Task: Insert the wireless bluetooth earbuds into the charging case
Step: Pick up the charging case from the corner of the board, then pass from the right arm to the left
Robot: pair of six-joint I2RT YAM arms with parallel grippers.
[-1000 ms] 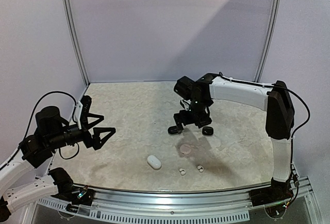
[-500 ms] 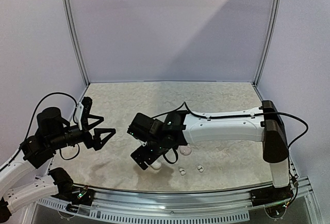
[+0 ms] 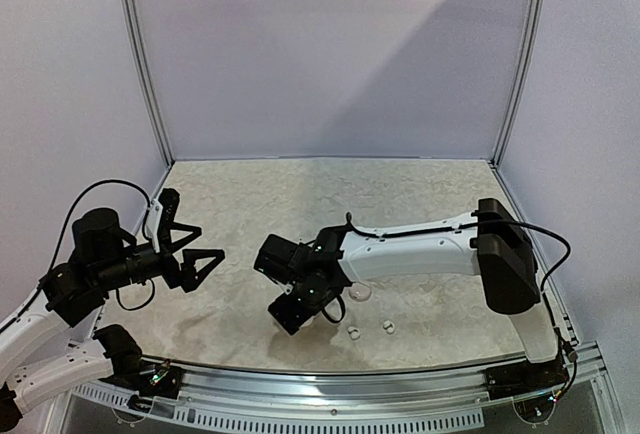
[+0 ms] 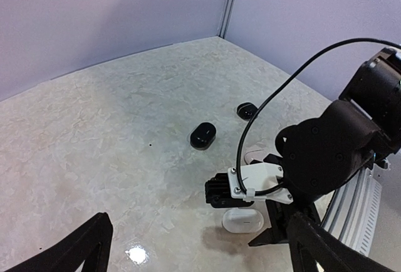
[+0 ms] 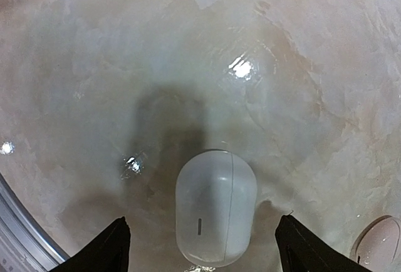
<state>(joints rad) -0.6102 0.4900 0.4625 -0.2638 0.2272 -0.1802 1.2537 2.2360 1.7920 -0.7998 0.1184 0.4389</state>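
Observation:
Two tiny white earbuds (image 3: 353,333) (image 3: 388,327) lie loose near the table's front edge. A closed white pebble-shaped case (image 5: 216,206) lies flat on the table; it also shows in the left wrist view (image 4: 243,220). My right gripper (image 5: 210,247) is open, low over this case, with one finger on each side and not touching it. In the top view the right gripper (image 3: 297,314) hides the case. My left gripper (image 3: 200,259) is open and empty, held above the table's left side. I see no black buds.
A pale pink case (image 3: 360,292) lies just right of the right gripper, also at the right wrist view's corner (image 5: 379,240). Two black oval cases (image 4: 203,136) (image 4: 247,110) lie further back, hidden under the right arm in the top view. The metal front rail (image 3: 330,369) is close.
My right arm has swung from the back-middle of the table to the front left and come down over the white case. The left arm has not moved.

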